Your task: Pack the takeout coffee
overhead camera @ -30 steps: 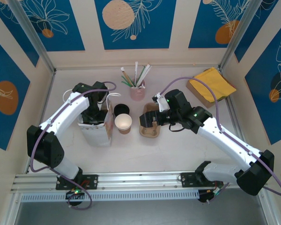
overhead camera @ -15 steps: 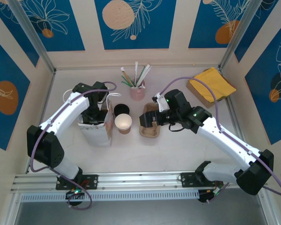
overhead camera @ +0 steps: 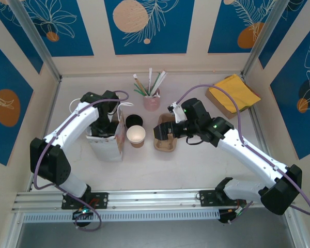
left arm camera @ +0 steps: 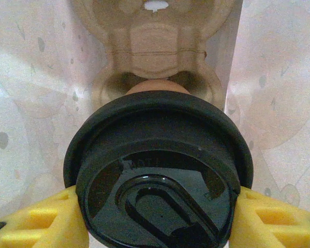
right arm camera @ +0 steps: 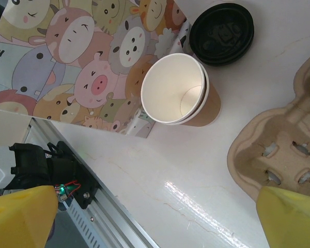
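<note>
left gripper (left arm camera: 157, 219): I see it pinching the takeout coffee (left arm camera: 155, 155) by the lid, inside the paper bag (left arm camera: 31, 103) | right gripper (right arm camera: 155, 219): spread wide, outside the bag, over a cup carrier (right arm camera: 279, 150)

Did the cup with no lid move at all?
No. The open paper cup sits where it was, right beside the paper bag and just in front of the loose black lid.

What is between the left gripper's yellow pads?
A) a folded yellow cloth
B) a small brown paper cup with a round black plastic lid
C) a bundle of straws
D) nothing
B: the yellow pads of the left gripper press both sides of the small brown paper cup with its round black plastic lid.
</note>
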{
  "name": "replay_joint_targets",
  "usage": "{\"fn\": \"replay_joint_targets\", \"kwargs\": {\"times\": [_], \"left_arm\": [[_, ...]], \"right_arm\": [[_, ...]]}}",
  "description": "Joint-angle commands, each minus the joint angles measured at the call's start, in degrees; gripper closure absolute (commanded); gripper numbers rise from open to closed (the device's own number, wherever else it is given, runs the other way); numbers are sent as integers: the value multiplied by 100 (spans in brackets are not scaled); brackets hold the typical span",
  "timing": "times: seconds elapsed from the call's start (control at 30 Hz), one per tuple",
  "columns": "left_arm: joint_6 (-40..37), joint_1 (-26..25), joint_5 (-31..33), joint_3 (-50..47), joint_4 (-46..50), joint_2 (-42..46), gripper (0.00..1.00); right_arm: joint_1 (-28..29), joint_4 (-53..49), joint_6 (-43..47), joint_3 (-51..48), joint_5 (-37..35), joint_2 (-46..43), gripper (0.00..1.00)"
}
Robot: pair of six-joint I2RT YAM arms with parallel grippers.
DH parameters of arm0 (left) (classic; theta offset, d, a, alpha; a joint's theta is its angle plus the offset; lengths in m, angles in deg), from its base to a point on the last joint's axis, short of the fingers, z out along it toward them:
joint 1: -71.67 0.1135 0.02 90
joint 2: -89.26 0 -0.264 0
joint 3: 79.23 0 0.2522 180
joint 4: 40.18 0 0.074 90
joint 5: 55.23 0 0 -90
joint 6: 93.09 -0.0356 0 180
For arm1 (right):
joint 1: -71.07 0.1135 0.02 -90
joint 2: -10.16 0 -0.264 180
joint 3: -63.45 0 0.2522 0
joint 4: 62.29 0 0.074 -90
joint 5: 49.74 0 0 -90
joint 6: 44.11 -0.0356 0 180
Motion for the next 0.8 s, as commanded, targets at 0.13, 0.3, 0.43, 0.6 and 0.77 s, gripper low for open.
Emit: {"fn": "replay_joint_targets", "kwargs": {"times": [0.13,0.3,0.43,0.6,0.77], "left_arm": [[-98,87,-24,-189,-135,-128,51],[-115,85,29,-285,-215,-185,51],[-115,85,24,-295,-259,-220,51],[-124,87,17,-304,-270,-246,51],[-124,87,16,-295,-261,-249,51]], "right_arm": [[-16,22,36,173,129,64,1],[-15,14,37,173,128,73,1],[-13,10,30,174,119,73,1],[-18,5,39,181,110,74,1],[-15,4,38,180,106,87,1]]}}
